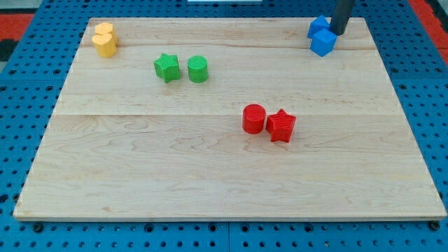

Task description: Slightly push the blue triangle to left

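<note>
Two blue blocks sit touching at the board's top right. The upper one (318, 26) looks like the blue triangle, partly hidden by my rod. The lower one (323, 43) is a blue cube. My tip (339, 33) is at the right side of the blue pair, touching or nearly touching the upper block's right edge.
A yellow pair (105, 40) sits at the top left. A green star (166, 67) and a green cylinder (198, 68) stand left of centre. A red cylinder (254, 118) touches a red star (281, 125) near the middle. The wooden board (210, 182) lies on a blue pegboard.
</note>
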Robot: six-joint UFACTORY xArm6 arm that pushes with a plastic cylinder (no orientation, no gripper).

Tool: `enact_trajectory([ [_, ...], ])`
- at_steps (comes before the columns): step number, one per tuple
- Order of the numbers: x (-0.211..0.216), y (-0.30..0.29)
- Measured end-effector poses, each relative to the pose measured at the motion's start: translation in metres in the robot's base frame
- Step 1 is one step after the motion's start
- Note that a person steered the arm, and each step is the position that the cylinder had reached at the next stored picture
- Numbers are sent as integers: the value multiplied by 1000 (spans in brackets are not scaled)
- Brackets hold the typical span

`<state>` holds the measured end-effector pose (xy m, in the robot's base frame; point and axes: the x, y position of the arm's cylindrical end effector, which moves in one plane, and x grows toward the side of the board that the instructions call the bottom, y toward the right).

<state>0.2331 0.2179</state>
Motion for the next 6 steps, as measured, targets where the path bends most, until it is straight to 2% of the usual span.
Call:
enact_trajectory([
  [6,-9,20],
])
